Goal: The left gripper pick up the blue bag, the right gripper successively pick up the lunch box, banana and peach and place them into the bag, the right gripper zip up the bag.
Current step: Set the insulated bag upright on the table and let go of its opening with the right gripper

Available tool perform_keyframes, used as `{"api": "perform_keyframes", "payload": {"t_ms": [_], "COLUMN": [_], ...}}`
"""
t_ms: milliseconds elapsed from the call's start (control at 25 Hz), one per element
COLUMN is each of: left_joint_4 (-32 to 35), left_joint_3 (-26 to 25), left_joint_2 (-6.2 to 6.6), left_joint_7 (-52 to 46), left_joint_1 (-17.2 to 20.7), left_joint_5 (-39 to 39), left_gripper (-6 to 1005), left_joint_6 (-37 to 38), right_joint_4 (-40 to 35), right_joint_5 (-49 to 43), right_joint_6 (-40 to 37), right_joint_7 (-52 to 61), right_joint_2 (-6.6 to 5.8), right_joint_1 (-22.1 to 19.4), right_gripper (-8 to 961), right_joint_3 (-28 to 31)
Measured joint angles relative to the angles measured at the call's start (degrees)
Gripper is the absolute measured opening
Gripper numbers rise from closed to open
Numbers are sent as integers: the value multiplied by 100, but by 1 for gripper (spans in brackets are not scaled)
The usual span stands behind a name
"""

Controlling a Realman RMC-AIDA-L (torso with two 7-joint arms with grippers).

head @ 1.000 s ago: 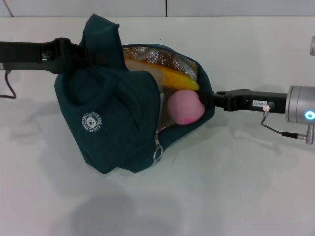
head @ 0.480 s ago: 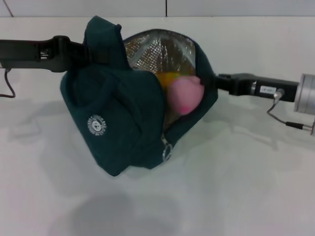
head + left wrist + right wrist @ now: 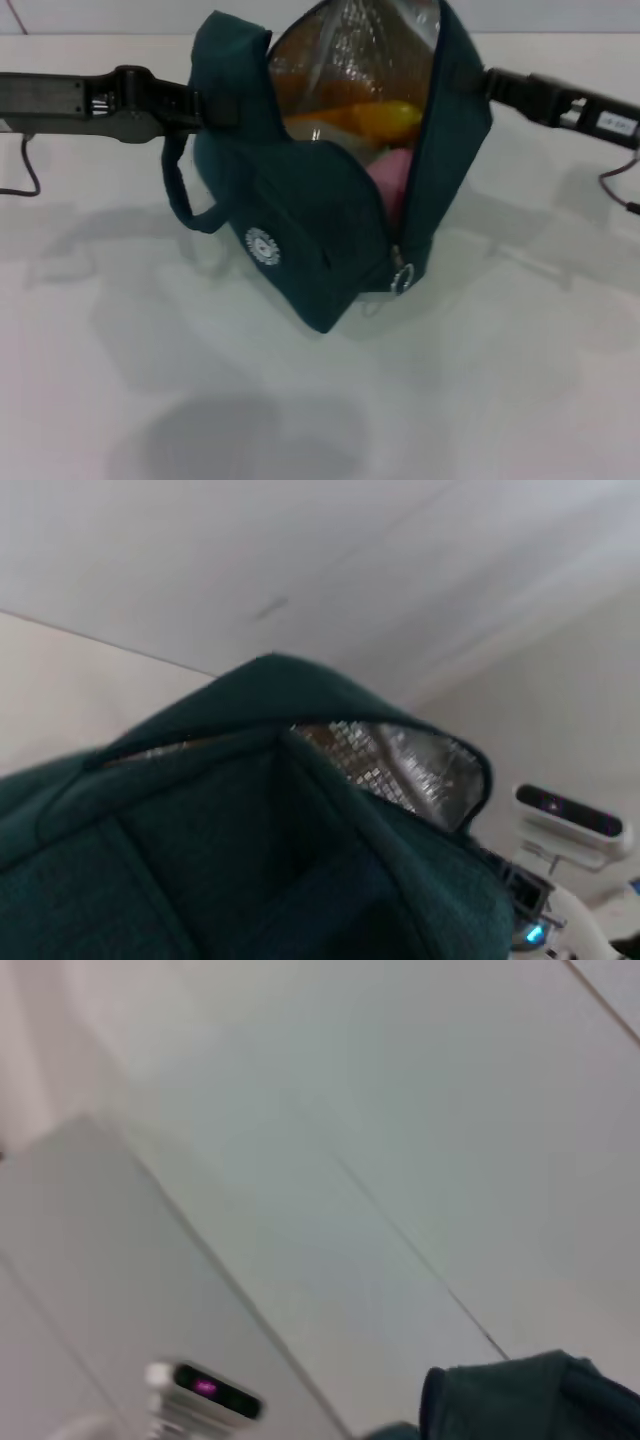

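The blue bag (image 3: pixel 300 230) hangs tilted above the white table, its mouth open and silvery lining (image 3: pixel 350 50) showing. The banana (image 3: pixel 385 117) and the peach (image 3: pixel 388 180) lie inside; the lunch box cannot be made out. My left gripper (image 3: pixel 205 105) is shut on the bag's left top edge, and one loop handle (image 3: pixel 185 200) hangs below it. My right gripper (image 3: pixel 482 82) is against the bag's right wall, partly hidden by the fabric. The ring zipper pull (image 3: pixel 401 280) hangs at the low end of the opening. The bag also shows in the left wrist view (image 3: pixel 250 860) and the right wrist view (image 3: pixel 530 1400).
The white table (image 3: pixel 500 380) lies under the bag, with the bag's shadow (image 3: pixel 250 430) in front. A wall stands behind the table's far edge. Thin cables hang from both arms.
The bag has been lifted and tipped more upright, with its right wall raised. The right arm moved up. The peach has sunk deeper inside, and the banana now shows above it.
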Motion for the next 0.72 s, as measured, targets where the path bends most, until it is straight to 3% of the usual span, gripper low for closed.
{"api": "perform_keyframes", "payload": {"t_ms": [160, 400, 720], "left_joint_4": [-24, -376, -729], "left_joint_3": [1, -2, 328], "left_joint_2": [-96, -273, -501], "left_joint_7": [9, 242, 626], "left_joint_1": [-36, -74, -105], "left_joint_5": [-16, 28, 368], "left_gripper": [58, 58, 58], "left_joint_6": [124, 16, -887], "right_joint_4": [-431, -467, -261], "right_joint_5": [43, 33, 20], "right_joint_6": [-528, -1175, -971], "right_joint_7": [-20, -349, -1012], "right_joint_2": [23, 32, 41], "right_joint_1": [-251, -492, -742], "right_gripper": [85, 85, 80], "right_joint_3": [116, -44, -600]}}
